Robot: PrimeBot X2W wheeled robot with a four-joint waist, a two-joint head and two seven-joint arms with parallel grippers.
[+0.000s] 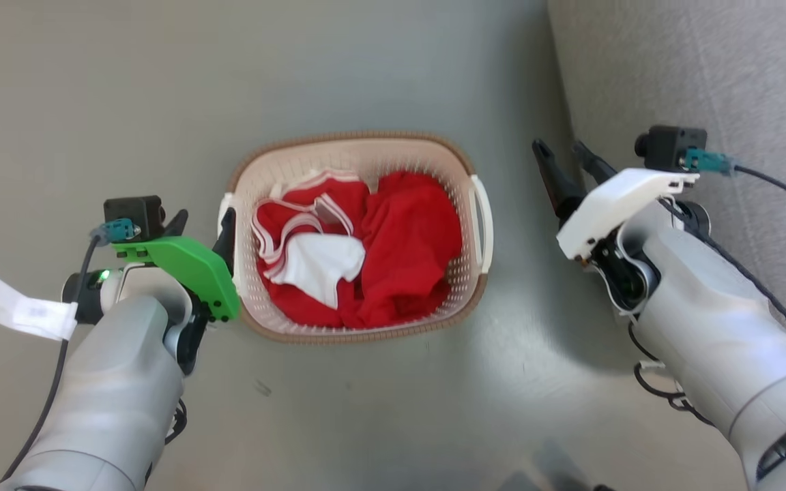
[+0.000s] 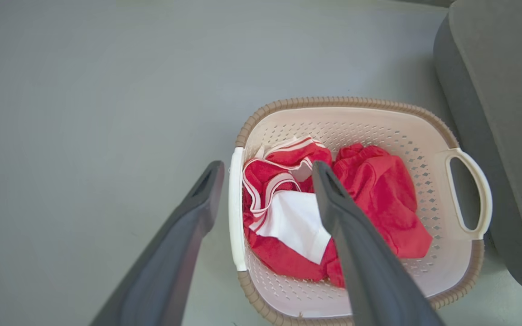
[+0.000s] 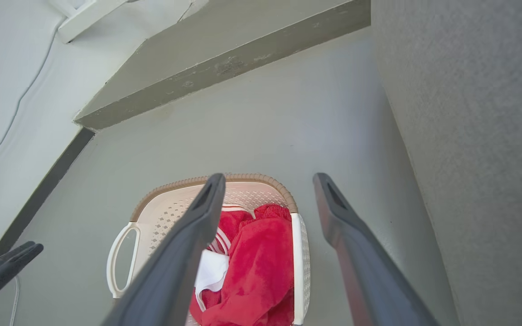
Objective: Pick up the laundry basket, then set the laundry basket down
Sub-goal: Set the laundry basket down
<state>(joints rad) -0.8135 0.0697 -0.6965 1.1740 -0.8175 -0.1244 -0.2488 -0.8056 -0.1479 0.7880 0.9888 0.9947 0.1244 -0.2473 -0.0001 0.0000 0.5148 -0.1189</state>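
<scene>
the left gripper (image 1: 205, 215), jaws wide, hangs by the left handle (image 2: 236, 213) of the basket (image 1: 359, 144), one finger outside the wall and one at the handle. whether either finger touches the handle cannot be told. the basket sits on the grey floor (image 1: 93, 82), just beside a grey upholstered seat (image 1: 707, 68) on its right. past it, the right gripper (image 1: 559, 144), also spread wide and holding nothing, hangs near the right handle (image 1: 483, 221) but apart from it.

by the look of things the task is at its very start: nothing is gripped, the basket is not yet lifted, and both the lift and the set-down are left to do. the left arm seems nearly placed for its grasp; the right has ground to cover.

the basket is a small cream plastic tub with rounded corners, walls pierced by rows of small holes, a brown woven-look rim and a white loop handle on each short side. it stands upright, about half full of crumpled red clothes, some trimmed in white stripes, with a white patch on top.
</scene>
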